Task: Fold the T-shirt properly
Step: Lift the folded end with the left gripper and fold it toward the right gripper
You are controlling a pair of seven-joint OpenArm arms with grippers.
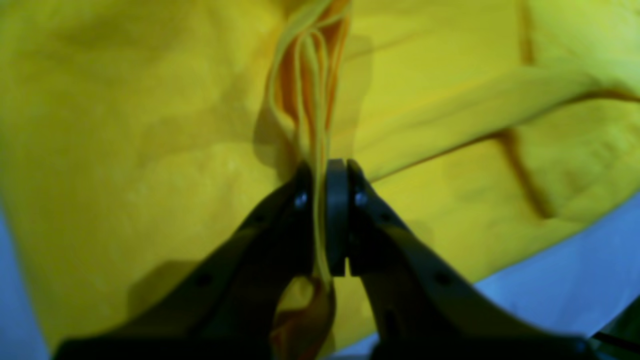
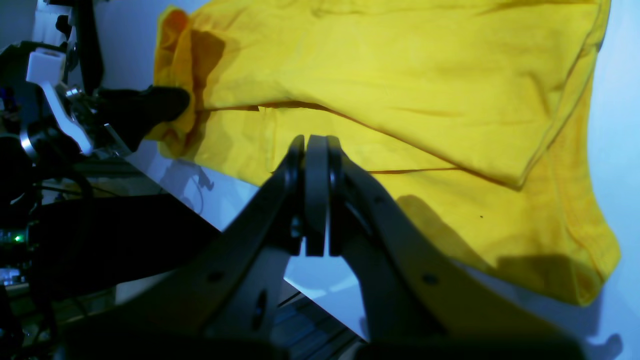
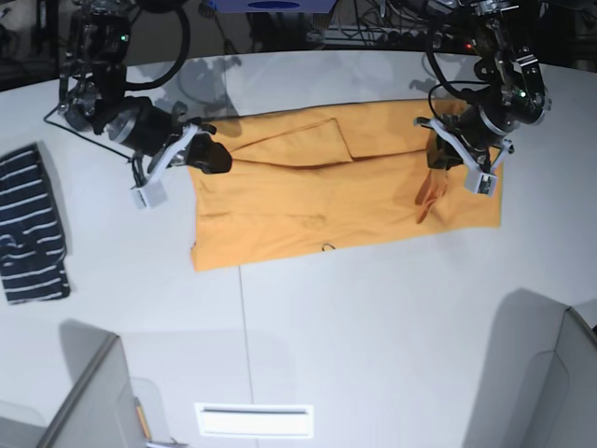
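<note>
So the shirt (image 3: 317,191) is spread out on the white table (image 3: 373,317), toward the far side, partly folded into a long orange-yellow rectangle with a sleeve flap doubled over on top near the back edge. The left gripper (image 1: 322,215) is pinched tight on a bunched-up ridge of the shirt's fabric; in its wrist view you can see several thin layers of cloth squeezed between the jaws and fanning out above them. In the base view that pinch sits near the shirt's right end, where the cloth is lifted into a little peak off the table. The right gripper (image 2: 315,195) is fully closed with nothing in it, jaws pressed together, hanging well above the table near the shirt's other end, right beside the edge of the cloth. Off to the far left of the table there's a navy striped garment (image 3: 33,224) lying well apart from everything.
</note>
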